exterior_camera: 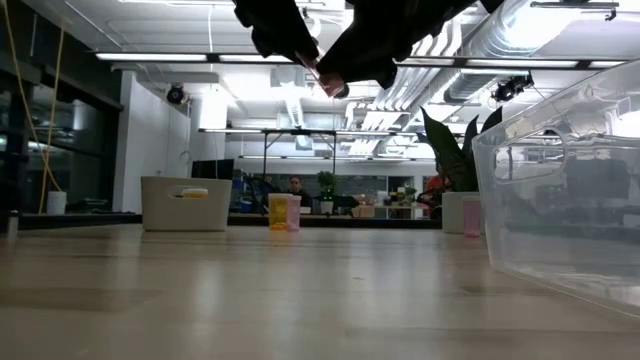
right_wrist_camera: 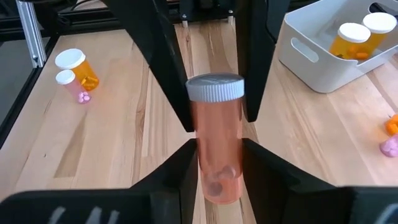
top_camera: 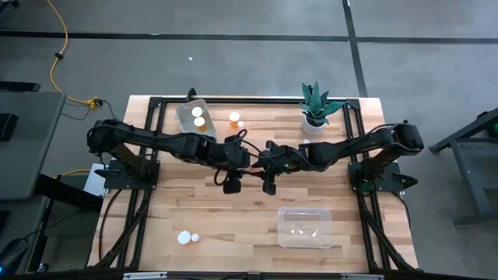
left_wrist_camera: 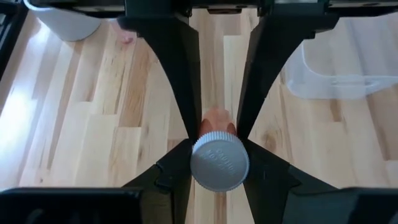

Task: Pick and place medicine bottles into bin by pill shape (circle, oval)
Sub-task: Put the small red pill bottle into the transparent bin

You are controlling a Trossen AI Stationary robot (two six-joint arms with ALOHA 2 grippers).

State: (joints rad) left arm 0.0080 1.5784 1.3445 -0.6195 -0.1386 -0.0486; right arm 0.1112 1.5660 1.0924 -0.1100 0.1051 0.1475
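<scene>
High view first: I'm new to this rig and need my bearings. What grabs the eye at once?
Both arms meet over the middle of the table, where the left claw and right claw appear clamped on one pink bottle held in the air. At the far edge on the left arm's side, a white bin holds two orange bottles. A clear tub sits near the front edge.

We read the high view as straight down, taking in the whole table [top_camera: 194, 210]. The low view sits at tabletop level, facing the room, the clear tub [exterior_camera: 570, 190] close at frame right. Both wrist views look down at close range on one pink bottle [left_wrist_camera: 219, 158] between the arms, seen from opposite ends.
</scene>
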